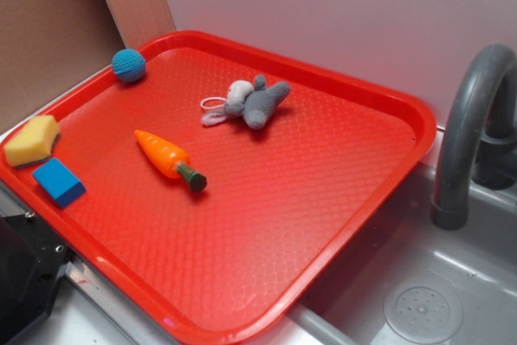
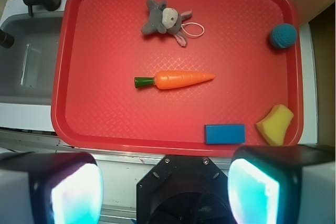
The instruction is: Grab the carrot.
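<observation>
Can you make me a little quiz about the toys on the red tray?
1. Which toy lies nearest the middle of the tray?
2. True or false: the blue block sits right beside the yellow sponge.
3. Pick one. The gripper fingers are: A) closed on the carrot, B) spread apart, away from every toy, C) squeezing the blue ball.

Key
1. The carrot; the grey plush bunny lies further toward the far edge.
2. True; both are in the same corner.
3. B.
</observation>
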`<state>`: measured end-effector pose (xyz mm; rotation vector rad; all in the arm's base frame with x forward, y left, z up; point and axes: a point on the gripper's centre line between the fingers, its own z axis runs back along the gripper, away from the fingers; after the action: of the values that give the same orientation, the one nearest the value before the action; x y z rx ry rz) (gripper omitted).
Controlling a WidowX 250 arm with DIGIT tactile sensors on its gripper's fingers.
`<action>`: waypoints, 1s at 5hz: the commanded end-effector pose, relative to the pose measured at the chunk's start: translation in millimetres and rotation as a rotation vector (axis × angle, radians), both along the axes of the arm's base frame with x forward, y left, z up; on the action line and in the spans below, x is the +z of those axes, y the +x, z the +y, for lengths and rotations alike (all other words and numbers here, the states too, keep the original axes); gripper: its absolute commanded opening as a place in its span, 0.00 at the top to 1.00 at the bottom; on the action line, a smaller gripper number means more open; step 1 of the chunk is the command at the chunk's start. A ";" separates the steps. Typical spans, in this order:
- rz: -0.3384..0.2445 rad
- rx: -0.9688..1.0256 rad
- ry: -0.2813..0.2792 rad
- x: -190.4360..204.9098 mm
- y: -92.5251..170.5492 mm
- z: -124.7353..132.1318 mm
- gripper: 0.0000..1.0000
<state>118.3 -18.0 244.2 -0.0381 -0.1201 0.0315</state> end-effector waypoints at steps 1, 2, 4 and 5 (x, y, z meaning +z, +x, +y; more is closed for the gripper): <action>0.000 0.000 0.000 0.0 0.0 0.0 0.00; -0.006 0.113 -0.045 5.1 2.9 3.6 0.00; 0.030 0.619 -0.184 16.9 28.1 27.0 0.00; 0.092 0.875 -0.141 -0.6 41.5 43.0 0.00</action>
<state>161.9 17.9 236.6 -0.1189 0.0011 0.8946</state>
